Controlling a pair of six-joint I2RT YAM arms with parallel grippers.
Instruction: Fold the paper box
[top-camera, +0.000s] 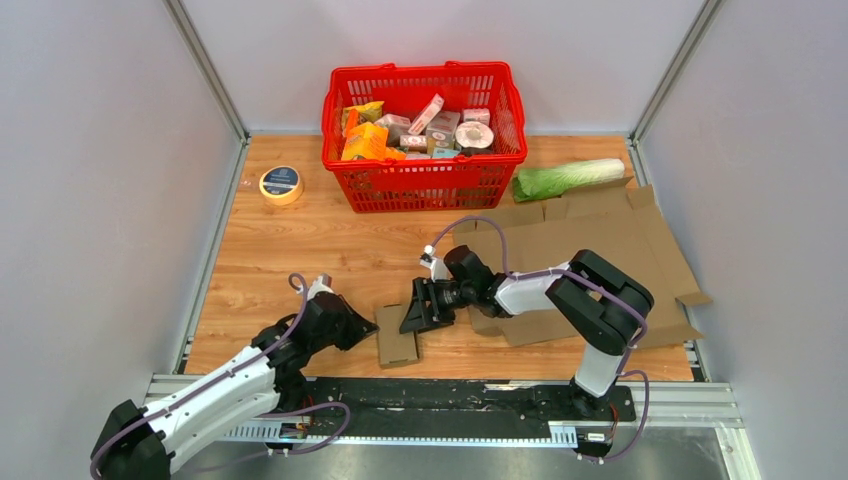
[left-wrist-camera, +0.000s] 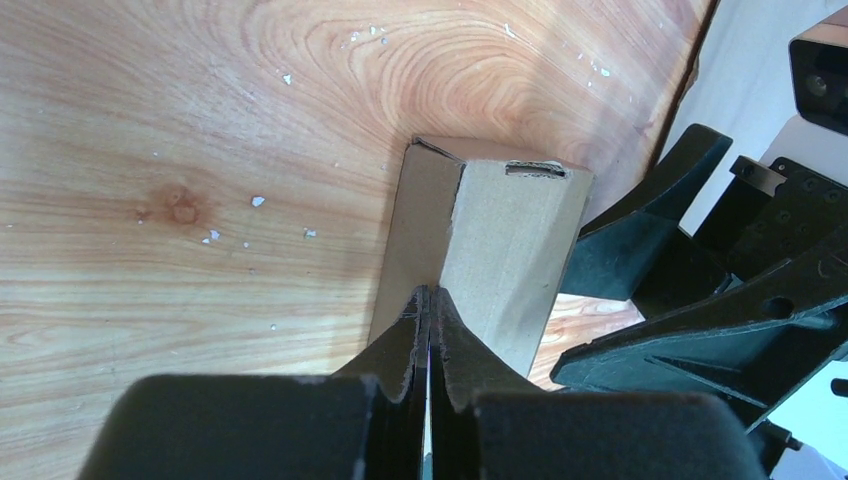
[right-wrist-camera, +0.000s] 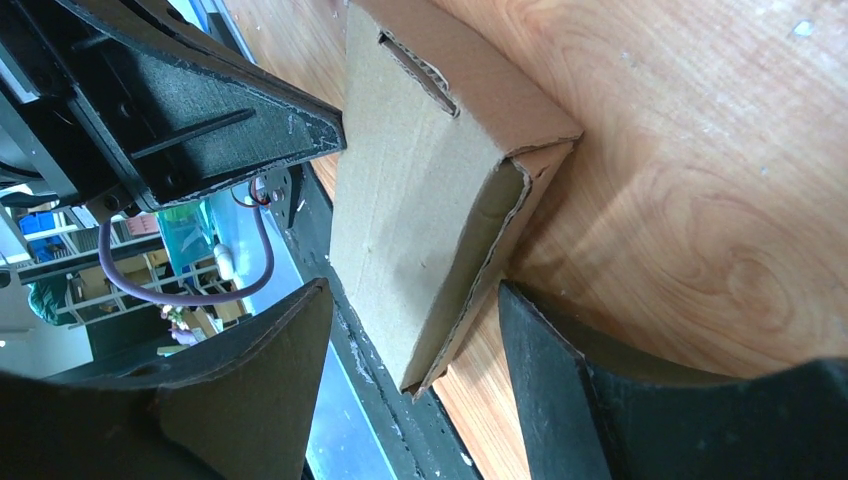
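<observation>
The paper box (top-camera: 397, 340) is a small brown cardboard box, folded up into shape, lying on the wooden table near its front edge. My left gripper (top-camera: 368, 328) is at the box's left side and is shut. In the left wrist view its fingertips (left-wrist-camera: 430, 292) meet at a crease of the box (left-wrist-camera: 510, 240), with no cardboard showing between them. My right gripper (top-camera: 418, 312) stands open at the box's right side. In the right wrist view the box (right-wrist-camera: 420, 220) has its open end corner between the gripper's spread fingers (right-wrist-camera: 415, 335), apart from both.
A red basket (top-camera: 430, 185) full of groceries stands at the back. A tape roll (top-camera: 281, 184) lies back left and a cabbage (top-camera: 565, 178) back right. A large flat cardboard sheet (top-camera: 600, 235) covers the right side under the right arm. The metal rail (top-camera: 440, 395) borders the front.
</observation>
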